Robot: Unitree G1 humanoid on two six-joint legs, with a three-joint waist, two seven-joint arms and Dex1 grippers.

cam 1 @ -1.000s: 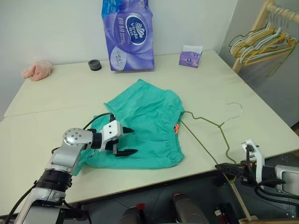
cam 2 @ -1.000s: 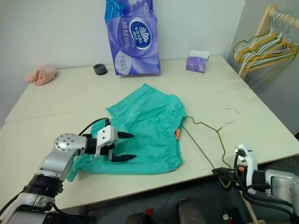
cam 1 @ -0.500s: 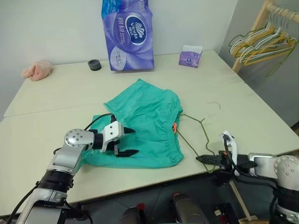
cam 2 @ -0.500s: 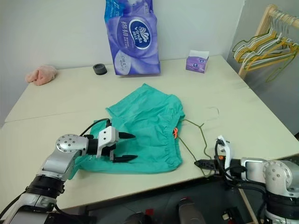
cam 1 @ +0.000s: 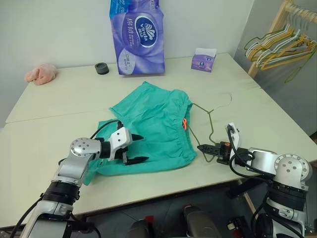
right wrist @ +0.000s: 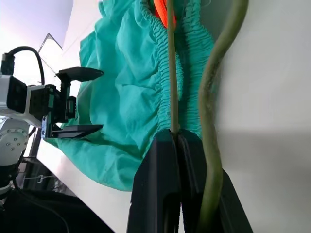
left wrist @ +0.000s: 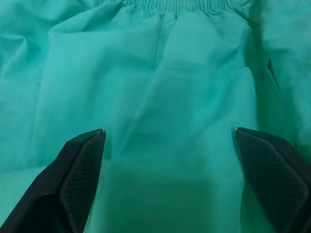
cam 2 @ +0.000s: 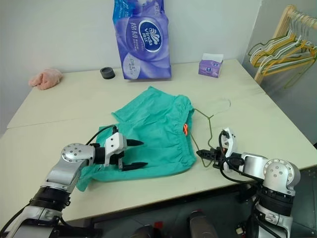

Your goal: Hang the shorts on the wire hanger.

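Note:
The teal-green shorts (cam 1: 153, 124) lie flat in the middle of the table, gathered waistband and orange tag (cam 1: 184, 122) toward the right. My left gripper (cam 1: 133, 148) hovers open just over the shorts' left part, with its two black fingers (left wrist: 80, 167) spread wide above the fabric. The thin olive wire hanger (cam 1: 210, 114) lies on the table right of the waistband, its hook (cam 1: 225, 100) pointing away. My right gripper (cam 1: 204, 148) is shut on the hanger's near corner, and one wire (right wrist: 171, 73) runs from its fingers up to the waistband.
A purple tissue pack (cam 1: 139, 37), a black ring (cam 1: 101, 68), a small purple box (cam 1: 204, 60) and a pink cloth lump (cam 1: 40, 74) sit along the back of the table. A wooden rack with several hangers (cam 1: 280, 42) stands at the right.
My right gripper has carried the hanger leftward and farther onto the table, up to the shorts' waistband. The left gripper has stayed open over the shorts.

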